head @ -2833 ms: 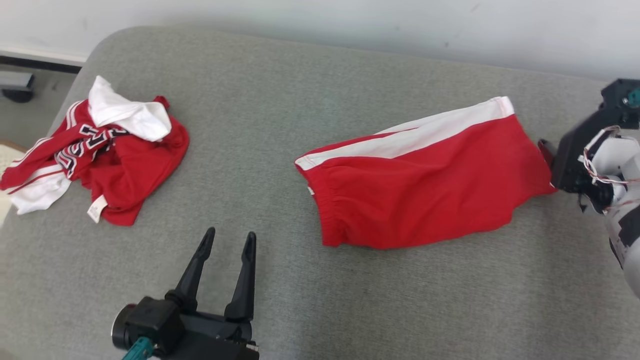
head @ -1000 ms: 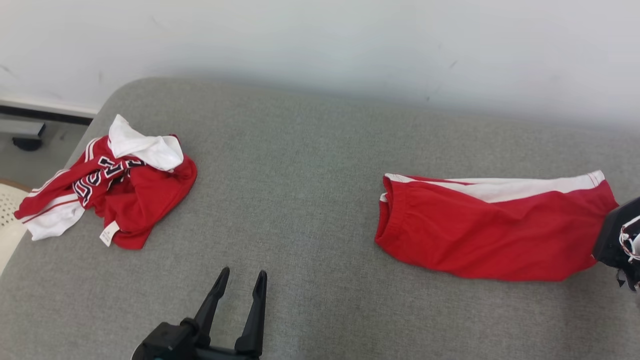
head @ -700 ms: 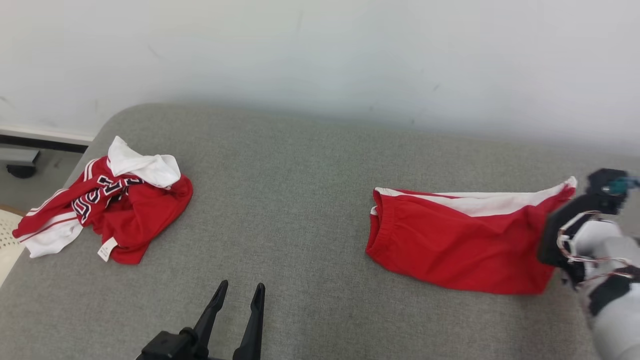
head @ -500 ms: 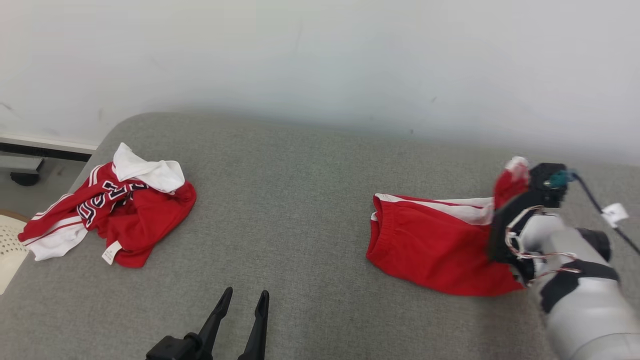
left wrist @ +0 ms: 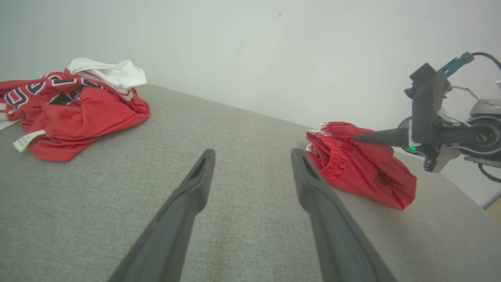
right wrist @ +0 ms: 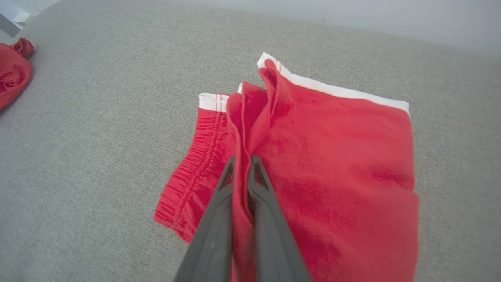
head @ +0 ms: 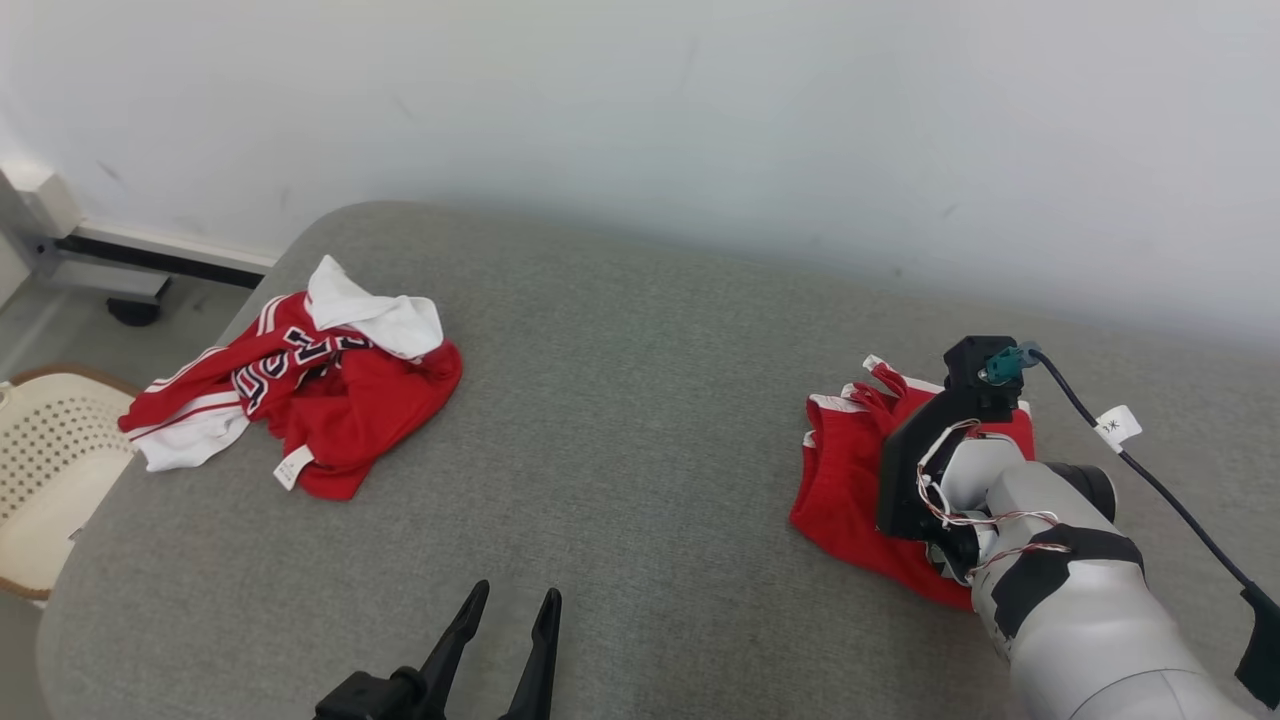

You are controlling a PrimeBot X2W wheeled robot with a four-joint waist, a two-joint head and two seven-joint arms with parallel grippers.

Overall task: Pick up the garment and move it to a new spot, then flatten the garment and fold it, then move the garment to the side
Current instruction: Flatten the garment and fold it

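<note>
The garment (head: 845, 480) is a pair of red shorts with white side stripes, lying on the right of the grey cushion (head: 620, 400). It is doubled over, its leg end drawn across to the elastic waistband. My right gripper (right wrist: 242, 160) is shut on a red fold of the garment (right wrist: 332, 149) above the waistband. In the left wrist view the right gripper (left wrist: 354, 138) reaches in from the right, pinching the top of the garment (left wrist: 364, 168). My left gripper (head: 515, 595) hovers open and holds nothing near the cushion's front edge, well left of the shorts; the left gripper (left wrist: 252, 154) points over bare cushion.
A crumpled red and white jersey pile (head: 330, 400) lies at the cushion's left end, seen too as the pile (left wrist: 74, 109). A white perforated chair (head: 50, 470) stands off the left edge. A dark cable (head: 1150, 470) trails from my right wrist. The wall runs behind.
My right gripper has carried the shorts' leg end left, over the body to the waistband, doubling the garment. The head camera has shifted. My left gripper stays open in place.
</note>
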